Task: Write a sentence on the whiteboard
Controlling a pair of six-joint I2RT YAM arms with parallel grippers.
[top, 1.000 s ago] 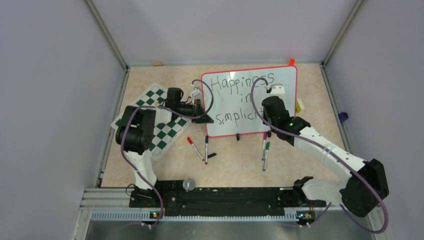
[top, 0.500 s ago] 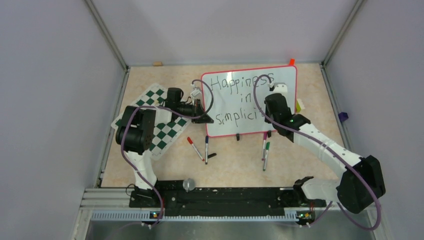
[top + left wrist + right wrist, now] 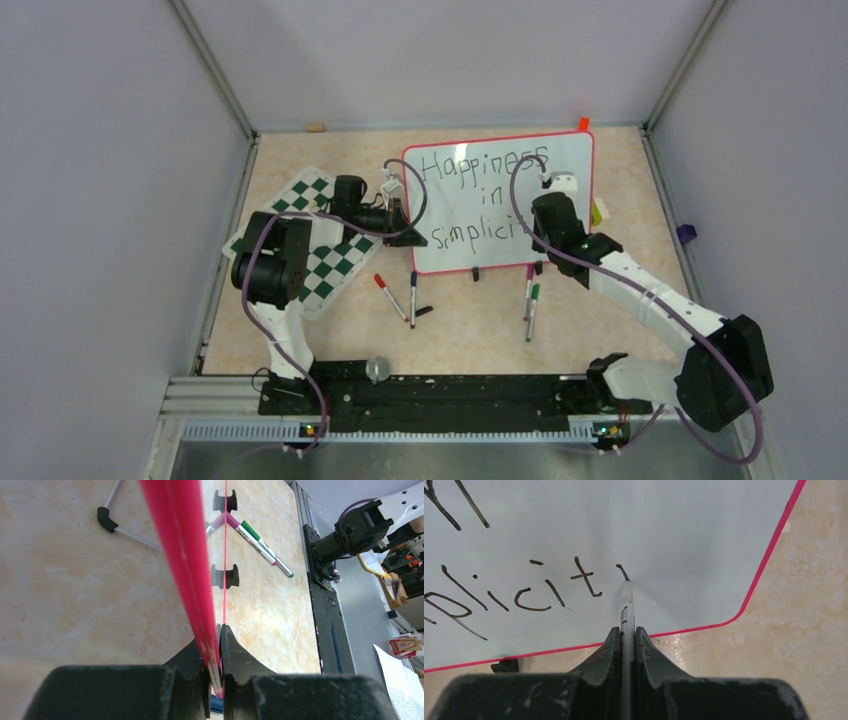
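Note:
The whiteboard [image 3: 455, 200], red-framed, stands on the table and reads "Happiness in Simplicit" in black. My left gripper [image 3: 405, 218] is shut on its left edge; in the left wrist view the red frame [image 3: 175, 540] runs down into the closed left gripper [image 3: 218, 632]. My right gripper [image 3: 540, 228] hovers over the board's lower right and is shut on a black marker [image 3: 626, 610]. The marker's tip touches the whiteboard [image 3: 684, 525] at a short fresh stroke just right of the final "t". The right gripper [image 3: 626, 630] pinches the marker's barrel.
A green-and-white chess mat [image 3: 330, 265] lies under the left arm. Loose markers lie in front of the board: a red one [image 3: 390, 297], a blue one [image 3: 412, 298], and a magenta and green pair [image 3: 531, 300]. Enclosure walls stand on three sides.
My right wrist has shifted slightly to the right along the bottom line of writing, and a new short stroke follows the "t". The left arm has not moved.

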